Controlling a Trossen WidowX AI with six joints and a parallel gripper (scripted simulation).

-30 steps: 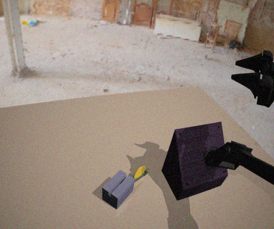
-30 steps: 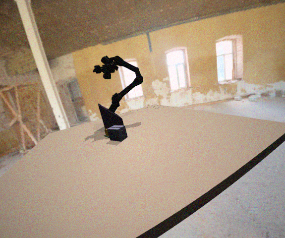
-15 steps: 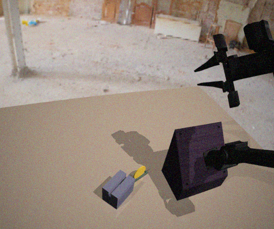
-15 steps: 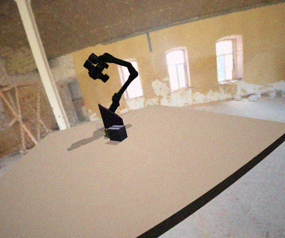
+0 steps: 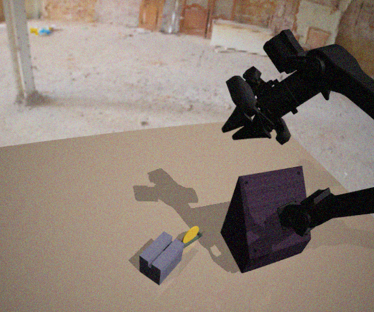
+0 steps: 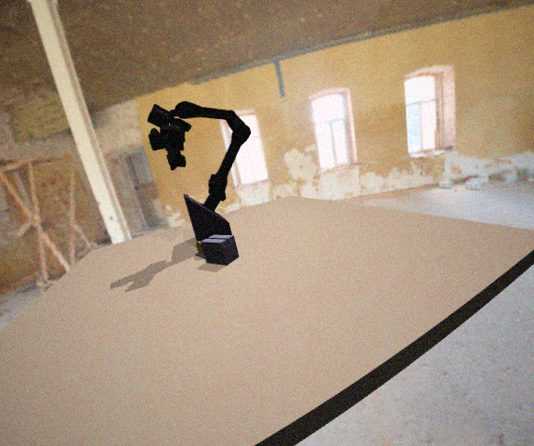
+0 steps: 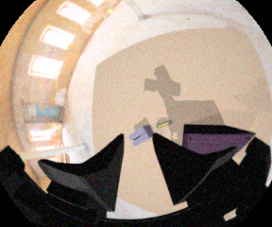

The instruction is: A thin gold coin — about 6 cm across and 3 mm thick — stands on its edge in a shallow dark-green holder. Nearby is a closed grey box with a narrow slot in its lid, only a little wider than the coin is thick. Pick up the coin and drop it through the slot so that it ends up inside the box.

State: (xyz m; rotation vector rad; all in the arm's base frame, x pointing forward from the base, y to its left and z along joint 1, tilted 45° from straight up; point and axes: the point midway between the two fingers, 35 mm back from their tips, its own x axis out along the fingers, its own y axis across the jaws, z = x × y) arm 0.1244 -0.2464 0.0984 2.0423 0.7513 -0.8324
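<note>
Coin (image 5: 190, 234) (image 6: 199, 247) (image 7: 163, 125) on edge in its green holder (image 5: 197, 237) (image 6: 200, 255) beside the grey box (image 5: 166, 257) (image 6: 221, 249) (image 7: 140, 135); hand (image 5: 227, 134) (image 6: 176, 167) (image 7: 139, 136) high above the counter (image 5: 62, 201) (image 6: 305, 311) (image 7: 127, 61), empty, partly open; pickup and slot drop both remain.

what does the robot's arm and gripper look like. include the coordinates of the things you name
The arm (image 5: 345, 72) (image 6: 230, 158) is matte black, with chunky joints between slimmer links. The gripper (image 5: 227, 134) (image 6: 175, 167) (image 7: 139, 136) is black too, with two wedge-shaped fingers tapering to points. No cables or markings can be made out.
</note>
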